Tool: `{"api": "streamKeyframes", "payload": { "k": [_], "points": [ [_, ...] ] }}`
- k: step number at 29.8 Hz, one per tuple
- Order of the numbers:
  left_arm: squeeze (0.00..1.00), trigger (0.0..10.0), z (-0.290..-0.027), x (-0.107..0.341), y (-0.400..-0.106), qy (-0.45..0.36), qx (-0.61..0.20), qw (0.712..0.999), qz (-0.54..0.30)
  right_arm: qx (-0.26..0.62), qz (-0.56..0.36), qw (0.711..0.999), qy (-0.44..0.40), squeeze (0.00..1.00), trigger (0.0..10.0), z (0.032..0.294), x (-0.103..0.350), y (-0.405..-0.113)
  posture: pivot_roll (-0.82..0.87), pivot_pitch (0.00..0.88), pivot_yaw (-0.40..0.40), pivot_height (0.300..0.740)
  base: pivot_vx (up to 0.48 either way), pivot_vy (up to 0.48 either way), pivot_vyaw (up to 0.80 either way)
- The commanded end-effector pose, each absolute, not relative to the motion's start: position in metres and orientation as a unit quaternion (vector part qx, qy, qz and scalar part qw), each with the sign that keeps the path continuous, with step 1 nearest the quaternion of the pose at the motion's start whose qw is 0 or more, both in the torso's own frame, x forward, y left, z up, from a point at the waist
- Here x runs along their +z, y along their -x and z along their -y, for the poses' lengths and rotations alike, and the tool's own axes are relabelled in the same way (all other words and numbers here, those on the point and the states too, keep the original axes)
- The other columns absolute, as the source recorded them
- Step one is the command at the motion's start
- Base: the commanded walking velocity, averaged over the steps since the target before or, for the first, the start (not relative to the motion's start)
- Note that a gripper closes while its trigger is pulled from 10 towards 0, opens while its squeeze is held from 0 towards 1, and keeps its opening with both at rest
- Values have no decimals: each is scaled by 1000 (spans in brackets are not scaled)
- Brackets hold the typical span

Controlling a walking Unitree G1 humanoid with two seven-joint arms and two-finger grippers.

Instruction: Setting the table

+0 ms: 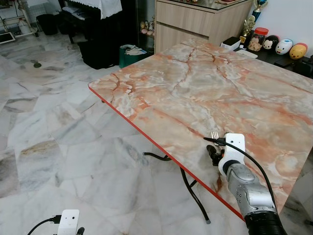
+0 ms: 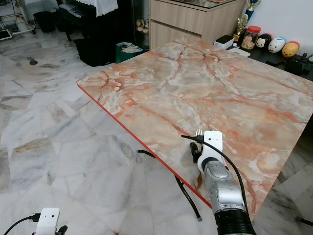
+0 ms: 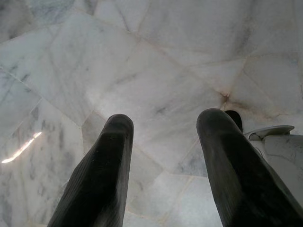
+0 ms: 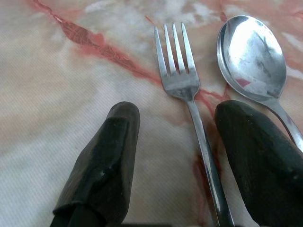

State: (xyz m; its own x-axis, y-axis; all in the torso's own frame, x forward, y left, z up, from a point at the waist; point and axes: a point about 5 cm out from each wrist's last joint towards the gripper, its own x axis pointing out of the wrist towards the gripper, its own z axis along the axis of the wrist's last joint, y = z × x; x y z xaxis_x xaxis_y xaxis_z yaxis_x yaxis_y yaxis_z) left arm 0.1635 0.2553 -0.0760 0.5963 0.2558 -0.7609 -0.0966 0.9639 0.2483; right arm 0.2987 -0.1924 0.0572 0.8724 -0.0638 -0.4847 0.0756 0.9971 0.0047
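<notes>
I have the right gripper [image 4: 175, 142] over the near edge of the marble-patterned table [image 1: 205, 93], towards its right side. Its fingers stand apart and hold nothing. In the right wrist view a fork [image 4: 187, 104] lies flat on the tabletop between the two black fingers, tines pointing away from the gripper, and I cannot tell whether either finger touches its handle. A spoon [image 4: 251, 56] lies just beside the fork, bowl up, its handle running under one finger. From the head camera only the fork's tines [image 1: 213, 134] show past the wrist.

The left gripper [image 3: 163, 156] hangs idle low at my left, fingers apart, over the pale marble floor [image 1: 58, 147].

Assessment: one pair of cutlery is down on the table, side by side and roughly parallel. I judge that this placement is either just finished or being adjusted. The rest of the tabletop carries no plate, glass or further cutlery that I can see, so most of the setting is left to do. A wooden cabinet [image 1: 205, 19] stands beyond the far edge.
</notes>
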Motion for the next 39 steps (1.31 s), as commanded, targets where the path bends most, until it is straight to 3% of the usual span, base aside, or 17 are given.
{"api": "streamKeyframes", "payload": {
  "k": [1, 11, 12, 13, 14, 16, 39],
  "points": [
    [0, 10000, -256, -77, -161, -96, 95, 884, -447, -49, -251, 967, -12, 0, 10000, 198, 57, -300, 42, 0, 13, 740, 0, 0, 0],
    [0, 10000, -254, -79, -159, -97, 93, 883, -449, -59, -255, 965, -13, 0, 10000, 199, 54, -300, 43, 0, 13, 740, 0, 0, 0],
    [0, 10000, -254, -79, -159, -98, 93, 883, -450, -60, -255, 965, -13, 0, 5608, 199, 54, -300, 43, 0, 14, 740, 0, 0, 0],
    [0, 10000, -255, -79, -159, -98, 93, 883, -450, -61, -255, 965, -13, 0, 5608, 199, 54, -300, 42, 0, 14, 740, 0, 0, 0],
    [0, 10000, -255, -79, -159, -98, 93, 883, -450, -62, -255, 965, -14, 0, 353, 200, 54, -300, 42, 0, 14, 740, 0, 0, 0],
    [0, 10000, -255, -79, -159, -98, 93, 883, -450, -62, -255, 965, -13, 0, 0, 199, 54, -300, 42, 0, 14, 740, 0, 0, 0],
    [0, 10000, -253, -79, -161, -97, 91, 884, -448, -40, -257, 965, -19, 0, 0, 186, 51, -302, 45, 0, 9, 740, 0, 0, 0]
  ]
}}
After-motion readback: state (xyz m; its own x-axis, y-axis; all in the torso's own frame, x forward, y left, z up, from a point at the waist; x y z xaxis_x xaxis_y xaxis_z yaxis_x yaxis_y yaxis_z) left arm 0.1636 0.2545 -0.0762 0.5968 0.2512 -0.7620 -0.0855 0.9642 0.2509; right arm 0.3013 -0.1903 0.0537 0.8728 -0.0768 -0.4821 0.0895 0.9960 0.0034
